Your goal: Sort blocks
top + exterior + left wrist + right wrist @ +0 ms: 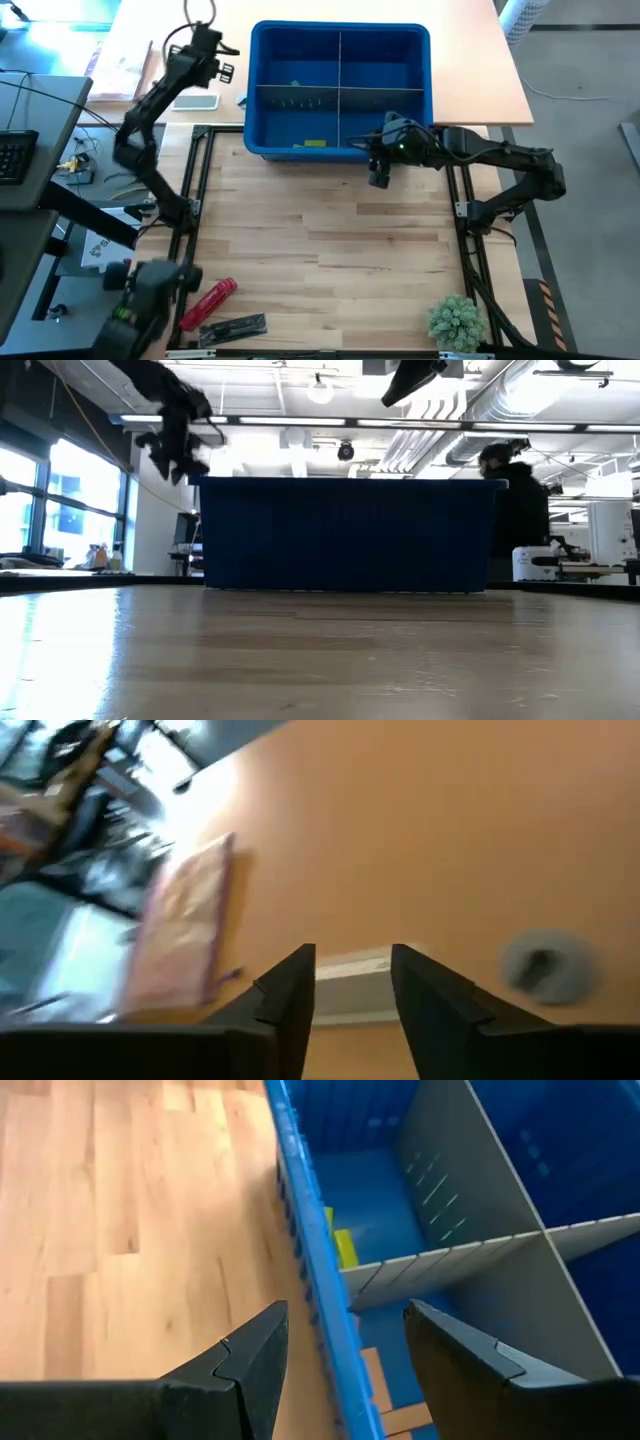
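Both grippers are open: right gripper [379, 172] over the bin's [262, 95] near wall, left gripper [222, 60] left of it.

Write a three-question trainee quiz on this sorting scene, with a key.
1. True or false: the blue bin is split into compartments by grey dividers.
2. Which gripper hangs over the bin's near rim? A) left B) right
3. Fill in: the yellow-green block lies in the bin's near-____ compartment.

Key:
1. True.
2. B. The right gripper is at the rim. The left gripper is beyond the bin's left side, over the orange tabletop.
3. Left.
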